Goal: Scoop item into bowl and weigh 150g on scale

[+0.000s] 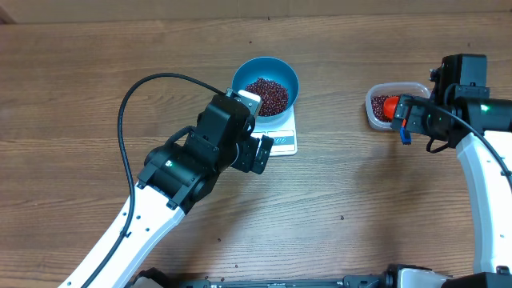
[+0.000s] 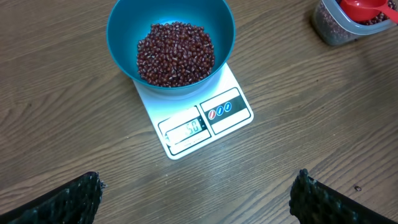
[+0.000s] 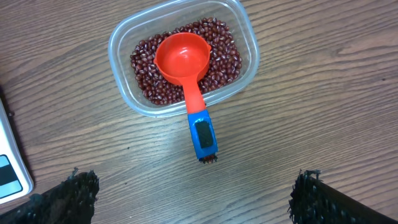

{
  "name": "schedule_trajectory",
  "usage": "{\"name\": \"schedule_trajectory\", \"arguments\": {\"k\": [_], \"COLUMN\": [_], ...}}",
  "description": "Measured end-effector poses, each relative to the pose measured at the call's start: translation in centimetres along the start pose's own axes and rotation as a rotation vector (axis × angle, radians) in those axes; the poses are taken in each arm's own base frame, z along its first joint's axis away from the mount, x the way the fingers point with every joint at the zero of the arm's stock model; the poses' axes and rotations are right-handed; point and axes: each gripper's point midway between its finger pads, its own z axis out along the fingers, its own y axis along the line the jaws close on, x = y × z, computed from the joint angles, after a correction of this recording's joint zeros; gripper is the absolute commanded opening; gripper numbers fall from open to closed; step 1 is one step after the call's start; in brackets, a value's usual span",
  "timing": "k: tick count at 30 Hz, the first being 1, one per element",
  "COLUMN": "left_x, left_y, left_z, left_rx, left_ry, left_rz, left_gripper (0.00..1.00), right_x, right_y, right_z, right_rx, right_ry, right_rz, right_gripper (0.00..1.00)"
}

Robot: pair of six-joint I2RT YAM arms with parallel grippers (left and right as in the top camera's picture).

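While all jaws hung released, the scoop [image 3: 181,59] pointed its handle at the right gripper [image 3: 193,190] from the container [image 3: 118,43] toward the front table edge; beans [image 2: 176,53] lay in the bowl [image 2: 118,25] on the scale [image 2: 205,121].

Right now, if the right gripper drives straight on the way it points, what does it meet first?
Most likely the blue handle of the red scoop, centred ahead of the open right gripper and sticking out of the clear container. Depth is unclear; it may touch bare table just short of it.
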Motion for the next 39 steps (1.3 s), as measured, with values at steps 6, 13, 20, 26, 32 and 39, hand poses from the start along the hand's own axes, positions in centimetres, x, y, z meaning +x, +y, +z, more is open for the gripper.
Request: {"name": "schedule_trajectory", "arguments": {"k": [6,13,20,26,32,39], "left_x": [0.0,0.1,4.0,8.3,9.3,9.2], "left_y": [0.0,0.0,0.2,0.3,0.4,0.4], "left_z": [0.0,0.1,6.3,12.9,13.5,13.6], "left_rx": [0.000,-0.001,-0.060,-0.138,-0.160,-0.162], "left_ry": [0.000,0.004,0.201,0.361,0.387,0.383], "left_rz": [0.000,-0.039,-0.203,-0.349,-0.413,-0.429], "left_gripper": [1.00,0.99,1.00,1.00,1.00,0.99], "right_x": [0.0,0.0,0.0,0.0,0.0,0.0], "right_y": [0.0,0.0,0.0,0.0,0.0,0.0], "right_z": [0.0,0.0,0.0,0.0,0.0,0.0], "right_rx": [0.000,0.000,0.000,0.000,0.000,0.000], "right_ry": [0.000,0.000,0.000,0.000,0.000,0.000], "right_rz": [0.000,-0.001,-0.001,-0.001,-0.001,-0.001], "right_gripper": [1.00,1.00,1.00,1.00,1.00,1.00]}}
